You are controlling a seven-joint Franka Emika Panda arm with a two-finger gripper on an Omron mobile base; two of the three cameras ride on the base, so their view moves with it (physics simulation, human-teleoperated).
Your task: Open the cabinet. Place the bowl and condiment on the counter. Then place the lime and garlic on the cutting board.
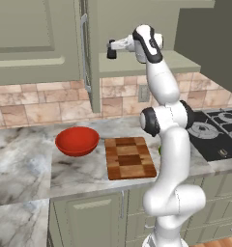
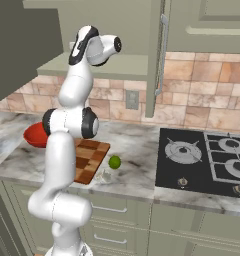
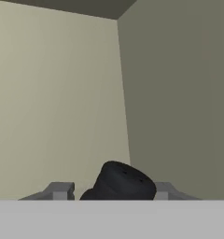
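Observation:
Both doors of the cabinet [image 1: 94,72] stand open, and my arm reaches onto its shelf [image 1: 137,63]. My gripper [image 1: 111,50] is open, its fingers [image 3: 61,190] on either side of the black condiment [image 3: 125,181], which leans over; a gap shows on the left side. The red bowl [image 1: 77,140] rests on the counter [image 1: 26,164], just left of the chequered cutting board [image 1: 129,157]. The lime [image 2: 114,161] lies on the counter right of the board [image 2: 89,159]. The whitish garlic [image 2: 106,175] sits in front of the lime near the counter's edge.
A black gas hob [image 2: 207,160] fills the counter to the right. One open door [image 2: 22,45] hangs dark beside the arm; the other door's bar handle [image 1: 84,53] juts out left of the gripper. A tiled backsplash with a socket [image 2: 132,100] runs behind.

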